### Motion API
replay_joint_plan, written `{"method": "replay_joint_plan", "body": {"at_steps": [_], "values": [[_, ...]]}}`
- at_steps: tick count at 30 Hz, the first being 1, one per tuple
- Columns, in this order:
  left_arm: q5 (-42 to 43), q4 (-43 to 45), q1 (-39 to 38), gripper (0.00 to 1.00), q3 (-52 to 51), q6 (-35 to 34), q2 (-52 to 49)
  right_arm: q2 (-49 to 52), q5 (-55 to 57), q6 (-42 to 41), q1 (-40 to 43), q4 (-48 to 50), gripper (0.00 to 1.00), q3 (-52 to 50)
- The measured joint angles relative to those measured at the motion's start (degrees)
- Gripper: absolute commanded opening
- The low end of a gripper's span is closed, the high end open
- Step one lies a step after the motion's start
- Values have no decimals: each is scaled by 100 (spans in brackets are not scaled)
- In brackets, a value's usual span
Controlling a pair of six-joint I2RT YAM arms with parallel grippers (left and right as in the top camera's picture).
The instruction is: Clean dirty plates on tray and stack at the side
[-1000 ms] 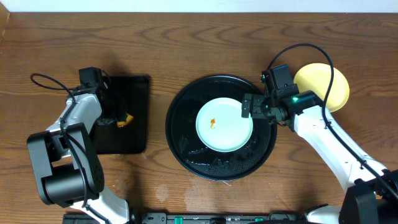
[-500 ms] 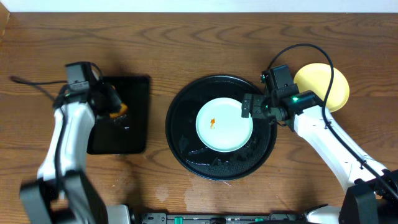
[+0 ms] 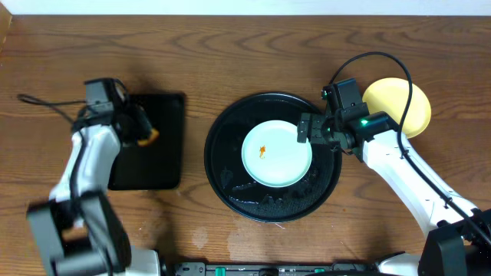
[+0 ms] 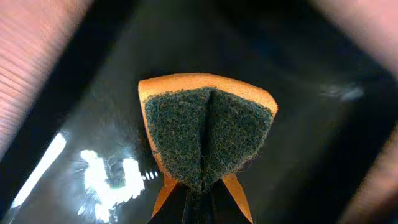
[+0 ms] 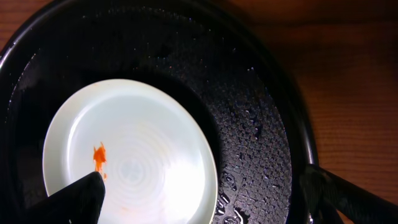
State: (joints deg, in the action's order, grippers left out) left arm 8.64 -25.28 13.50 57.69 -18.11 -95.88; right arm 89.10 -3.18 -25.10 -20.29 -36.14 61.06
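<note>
A pale mint-white plate (image 3: 278, 153) with an orange smear (image 3: 263, 152) lies in the round black tray (image 3: 230, 188) at the centre. Only this one mint-white plate shows. A pale yellow plate (image 3: 418, 115) lies on the table to the right of the tray, partly behind the right arm. My left gripper (image 3: 143, 135) is shut on an orange sponge with a dark green scrub face (image 4: 208, 134), held over the rectangular black tray. My right gripper (image 3: 307, 130) is open over the plate's right edge. In the right wrist view the plate (image 5: 143, 149) and the wet tray (image 5: 255, 93) lie below the spread fingers.
A smaller rectangular black tray (image 3: 157, 165) lies at the left, wet and glossy in the left wrist view (image 4: 298, 155). Water drops cover the round tray's floor. Bare wooden table surrounds both trays. A cable loops above the right arm.
My left arm has lifted the sponge off the rectangular tray and shifted it slightly left and away. The right arm and the plates have not moved.
</note>
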Motion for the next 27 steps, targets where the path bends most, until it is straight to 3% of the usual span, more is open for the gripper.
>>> {"method": "replay_joint_plan", "body": {"at_steps": [4, 17, 22, 27], "values": [[2, 138, 0, 8, -59, -2, -673, 0, 0, 0, 0, 0, 99, 0], [2, 79, 0, 7, -52, 0, -621, 2, -2, 0, 0, 46, 99, 0], [4, -304, 0, 8, -39, -2, 98, 0, -2, 0, 0, 46, 99, 0], [2, -284, 2, 7, 55, 0, 1519, 0, -2, 0, 0, 63, 99, 0]]}}
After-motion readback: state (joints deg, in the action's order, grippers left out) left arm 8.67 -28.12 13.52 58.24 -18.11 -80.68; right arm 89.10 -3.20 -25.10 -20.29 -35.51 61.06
